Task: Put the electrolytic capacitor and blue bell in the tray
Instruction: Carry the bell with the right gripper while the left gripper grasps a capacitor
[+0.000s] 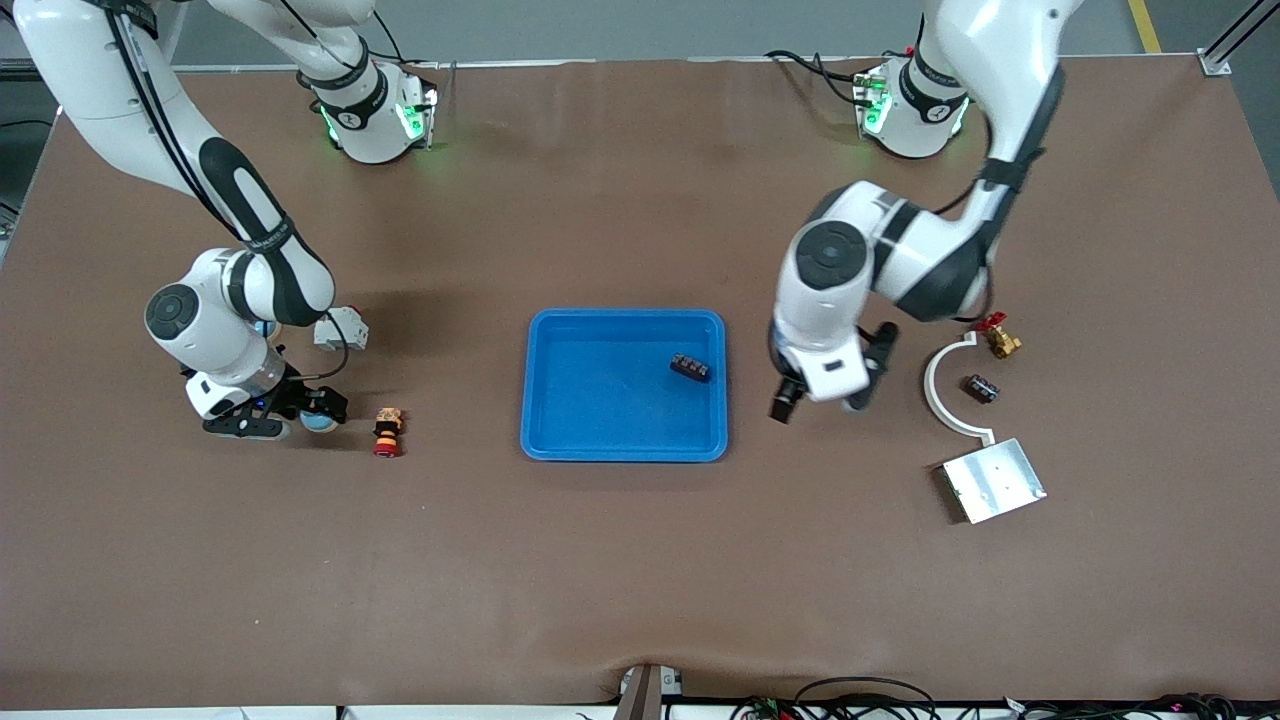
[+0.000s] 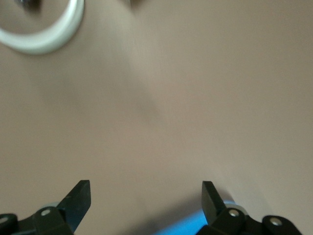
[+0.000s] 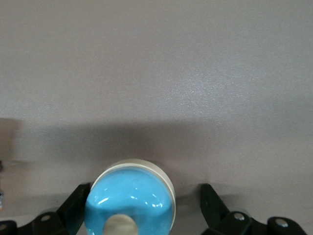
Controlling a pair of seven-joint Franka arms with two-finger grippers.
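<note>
The bright-blue tray (image 1: 560,420) sits mid-table. A small black part (image 1: 691,367), which I take for the electrolytic capacitor, lies in the tray near the rim toward the left arm's end. My left gripper (image 1: 868,385) (image 2: 146,188) hangs open and empty over bare table between the tray and a white arc. The blue bell (image 1: 321,421) (image 3: 129,200), a glossy blue dome on a white base, stands on the table toward the right arm's end. My right gripper (image 1: 290,415) (image 3: 145,196) is low and open around the bell, with a finger on either side.
A red-and-orange button part (image 1: 387,432) stands between the bell and the tray. A white block (image 1: 340,328) lies by the right arm. At the left arm's end are the white arc (image 1: 940,385) (image 2: 44,36), a gold-and-red part (image 1: 1001,339), another dark part (image 1: 981,388) and a silver plate (image 1: 993,480).
</note>
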